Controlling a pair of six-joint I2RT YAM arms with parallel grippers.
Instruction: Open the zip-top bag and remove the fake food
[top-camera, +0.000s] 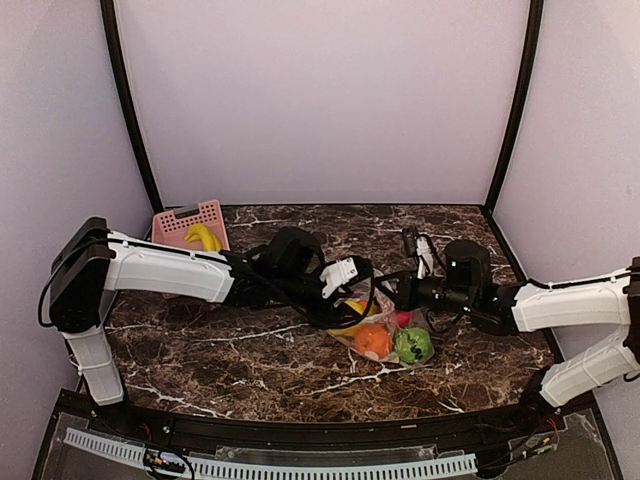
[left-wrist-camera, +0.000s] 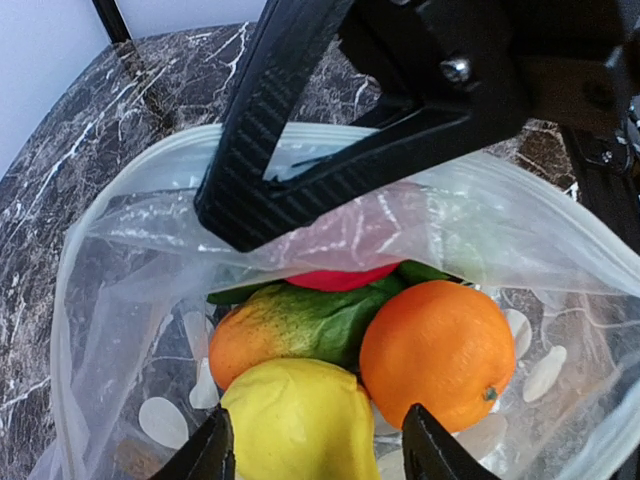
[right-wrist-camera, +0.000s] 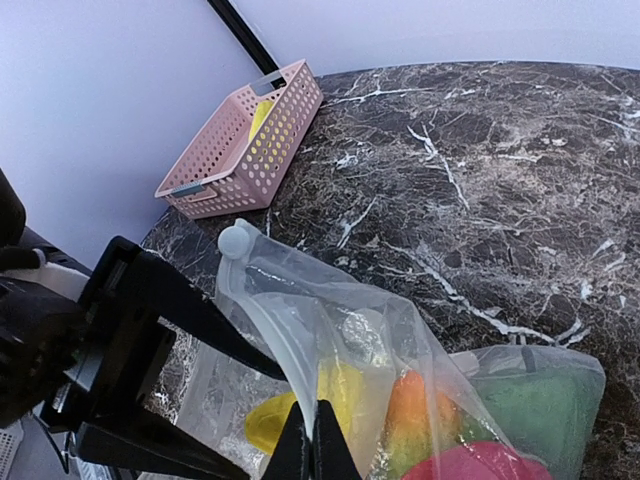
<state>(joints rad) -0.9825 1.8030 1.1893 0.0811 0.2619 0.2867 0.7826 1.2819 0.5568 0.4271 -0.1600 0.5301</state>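
Note:
The zip-top bag (top-camera: 392, 330) lies at mid-table with its mouth held open. My right gripper (top-camera: 398, 293) is shut on the bag's white zip strip (right-wrist-camera: 262, 330), with its fingertips (right-wrist-camera: 313, 445) pinched together on it. My left gripper (top-camera: 345, 300) is open inside the bag mouth. Its fingers (left-wrist-camera: 215, 452) straddle a yellow fruit (left-wrist-camera: 300, 425) without closing on it. An orange ball (left-wrist-camera: 437, 355), an orange-green fruit (left-wrist-camera: 262, 335), a green leafy piece (left-wrist-camera: 350, 315) and a pink-red ball (left-wrist-camera: 340, 277) lie behind it. A bright green ball (top-camera: 412, 345) is at the bag's bottom.
A pink perforated basket (top-camera: 190, 225) stands at the back left with a yellow banana (top-camera: 203, 237) in it; it also shows in the right wrist view (right-wrist-camera: 245, 145). The two arms meet closely over the bag. Black frame posts stand at the back corners.

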